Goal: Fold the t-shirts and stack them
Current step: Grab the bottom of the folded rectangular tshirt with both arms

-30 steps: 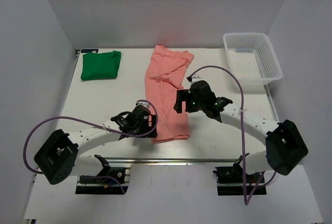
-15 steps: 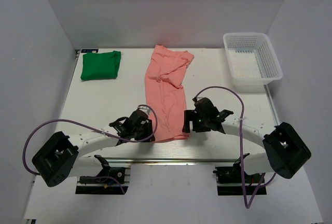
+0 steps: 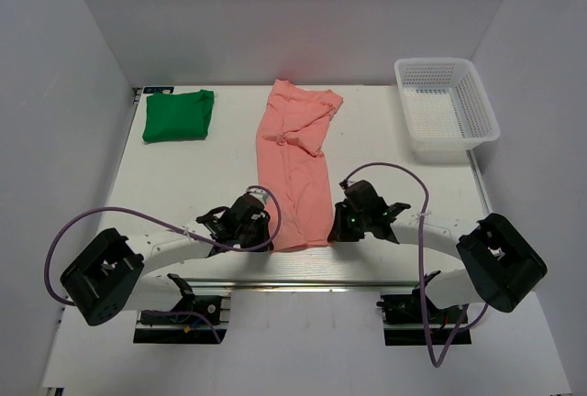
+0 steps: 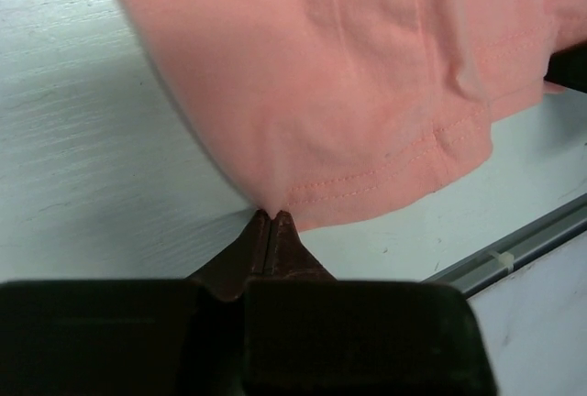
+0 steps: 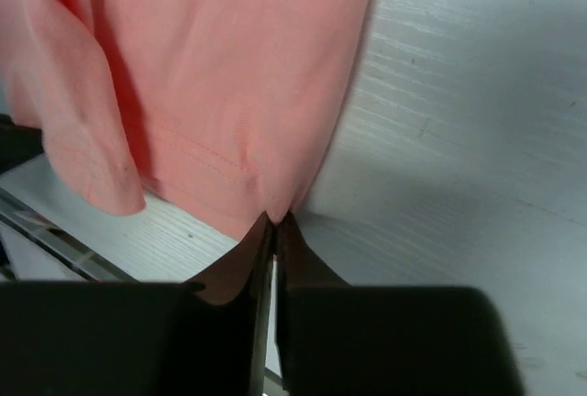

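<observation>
Closest to the arm bases, both grippers are down at the near edge of the table (image 3: 183, 185), one on each bottom corner of the salmon-pink t-shirt (image 3: 298, 167). The left gripper (image 3: 268, 232) has its jaws pressed tight together, and in its wrist view the tips (image 4: 272, 217) sit right on the stitched hem at the shirt's left corner, so it looks like it's pinching the cloth. Same deal with the right gripper (image 3: 336, 230): jaws clamped, tips (image 5: 273, 220) biting the hem at the right corner.

The shirt is already folded into a narrow strip and lies flat. Its long axis runs straight away from both grippers toward the back of the table, with the bunched-up collar and sleeve end at the far side. Neither arm is nearer, they're pretty much level. So I'd guess the next move is letting go of the hem, both grippers opening while still at the near edge.

Further back, the green t-shirt (image 3: 178, 115) sits folded at the far left, well apart. White mesh basket (image 3: 477, 103) is far right.
</observation>
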